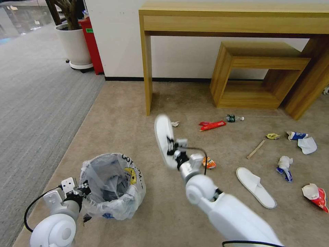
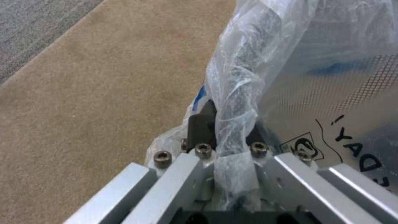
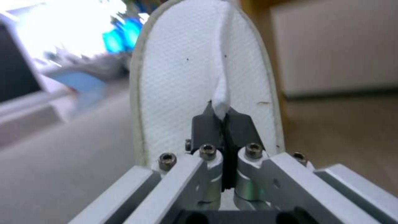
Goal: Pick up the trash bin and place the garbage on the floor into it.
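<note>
The trash bin [image 1: 111, 185], lined with a crinkly whitish bag, is at the lower left over the beige floor [image 1: 137, 130]. My left gripper [image 1: 84, 189] is shut on its left rim; in the left wrist view the bin's bag [image 2: 307, 62] is pinched at the left gripper [image 2: 230, 130]. My right gripper [image 1: 174, 148] is shut on a white slipper [image 1: 163, 139], held in the air right of the bin. The right wrist view shows the right gripper [image 3: 223, 116] clamping the slipper [image 3: 174, 93] by a fold of its upper. Garbage on the floor: a second slipper [image 1: 255, 187], red wrapper [image 1: 212, 125], bottle [image 1: 234, 118], stick [image 1: 256, 149], orange wrapper [image 1: 209, 162].
More litter lies to the right: yellow wrapper [image 1: 273, 136], blue-white wrapper [image 1: 296, 135], tissues [image 1: 307, 145], a red-white wrapper [image 1: 316, 195]. A wooden desk [image 1: 233, 17] and low wooden box [image 1: 253, 73] stand by the wall. Grey ribbed carpet [image 1: 37, 92] and a plant pot [image 1: 76, 46] are on the left.
</note>
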